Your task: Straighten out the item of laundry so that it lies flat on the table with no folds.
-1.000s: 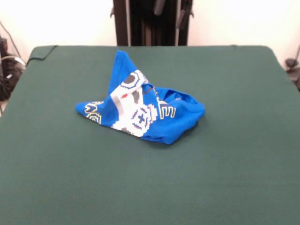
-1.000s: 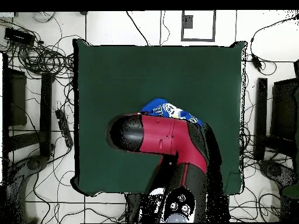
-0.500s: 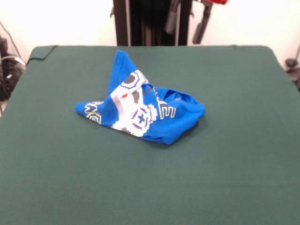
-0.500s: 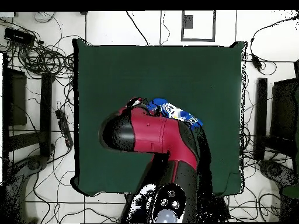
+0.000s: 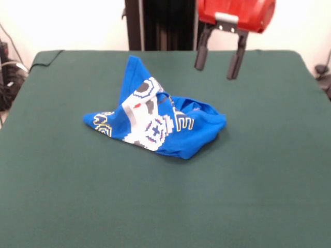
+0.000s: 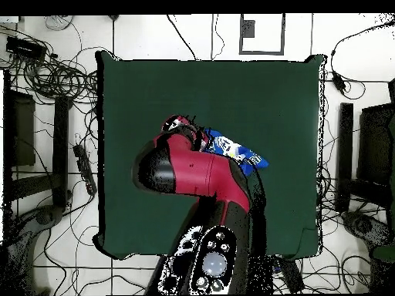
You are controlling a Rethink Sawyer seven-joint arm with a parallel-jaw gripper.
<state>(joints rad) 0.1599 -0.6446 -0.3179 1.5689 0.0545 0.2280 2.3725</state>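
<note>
The item of laundry (image 5: 155,121) is a bright blue T-shirt lying crumpled near the middle of the green table (image 5: 258,181), one corner peaked up, its white-grey emblem and yellow-edged letters creased. In the overhead view only a strip of the shirt (image 6: 241,151) shows beside the red arm. My gripper (image 5: 217,64) hangs in the air above the table, up and to the right of the shirt's peak in the front view. It is open, two dark fingers (image 5: 200,54) pointing down with nothing between them.
Cables and dark equipment lie on the floor around the table (image 6: 131,85) in the overhead view. The red and black arm (image 6: 197,173) covers the table's middle and near side there. A black post (image 5: 160,23) stands behind the table's far edge.
The gripper has come down into the front view from the top edge and now hangs over the table beyond the shirt. The shirt has not moved.
</note>
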